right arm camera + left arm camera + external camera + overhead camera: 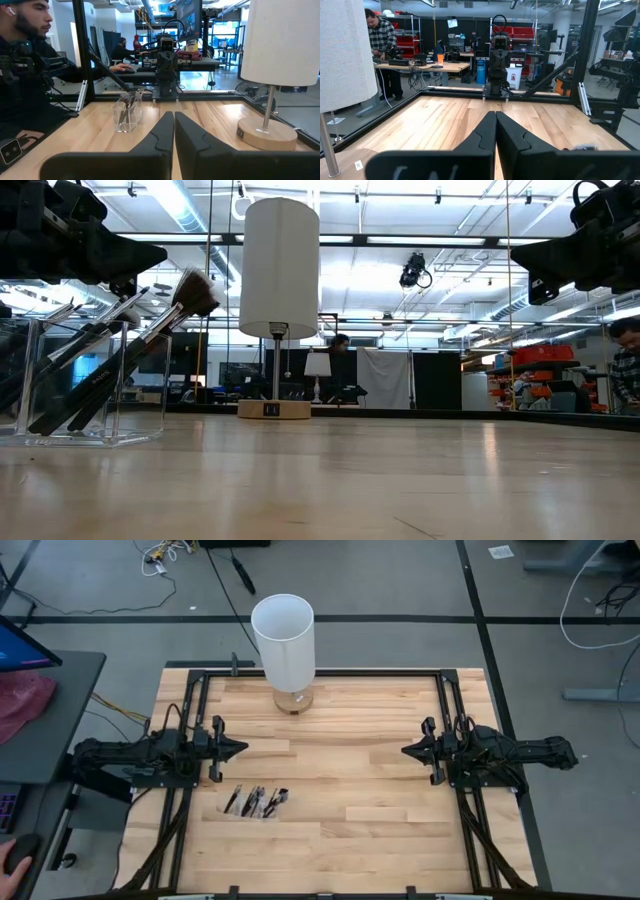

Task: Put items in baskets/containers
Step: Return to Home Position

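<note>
Several thin makeup brushes (120,345) with dark handles stand slanted inside a small clear container (75,385), bristle tips up, leaning on its walls. The container (255,801) rests on the table near its left near part; the right wrist view shows the container (127,112) too. My left gripper (243,749) hovers shut just beyond the container, toward the far edge, touching nothing. My right gripper (405,751) waits shut at the table's right side. Both grippers show shut in their wrist views: left (495,116), right (173,116).
A lamp with a tall white cylinder shade (284,640) stands on a round wooden base (266,132) at the table's far edge. A black frame (340,670) rims the table. Bare wood lies between the two arms. People show beyond the table.
</note>
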Controlling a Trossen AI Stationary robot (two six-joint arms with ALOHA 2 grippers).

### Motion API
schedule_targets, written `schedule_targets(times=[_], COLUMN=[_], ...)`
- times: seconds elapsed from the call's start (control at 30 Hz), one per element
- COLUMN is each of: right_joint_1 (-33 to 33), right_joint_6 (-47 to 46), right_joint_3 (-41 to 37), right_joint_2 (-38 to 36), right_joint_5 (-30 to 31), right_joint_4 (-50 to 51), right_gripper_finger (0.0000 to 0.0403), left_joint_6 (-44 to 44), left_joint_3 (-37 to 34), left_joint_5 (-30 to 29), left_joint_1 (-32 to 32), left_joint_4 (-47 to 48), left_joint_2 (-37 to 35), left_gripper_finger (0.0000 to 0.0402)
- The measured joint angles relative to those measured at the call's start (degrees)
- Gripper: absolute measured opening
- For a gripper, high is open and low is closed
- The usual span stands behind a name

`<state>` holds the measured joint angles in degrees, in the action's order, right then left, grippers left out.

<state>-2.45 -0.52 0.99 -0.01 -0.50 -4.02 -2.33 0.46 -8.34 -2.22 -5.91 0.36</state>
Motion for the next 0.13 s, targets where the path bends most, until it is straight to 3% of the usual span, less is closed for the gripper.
schedule_targets(times=[0.13], right_joint_1=[0.0], right_joint_6=[0.0], right_joint_3=[0.0], right_joint_2=[0.0], right_joint_5=[0.0], right_joint_4=[0.0], right_gripper_finger=[0.0018], left_joint_6=[0.0], left_joint_3=[0.0], left_joint_5=[0.0], left_joint_1=[0.0], left_joint_4=[0.0], left_joint_2=[0.0], left_gripper_finger=[0.0009])
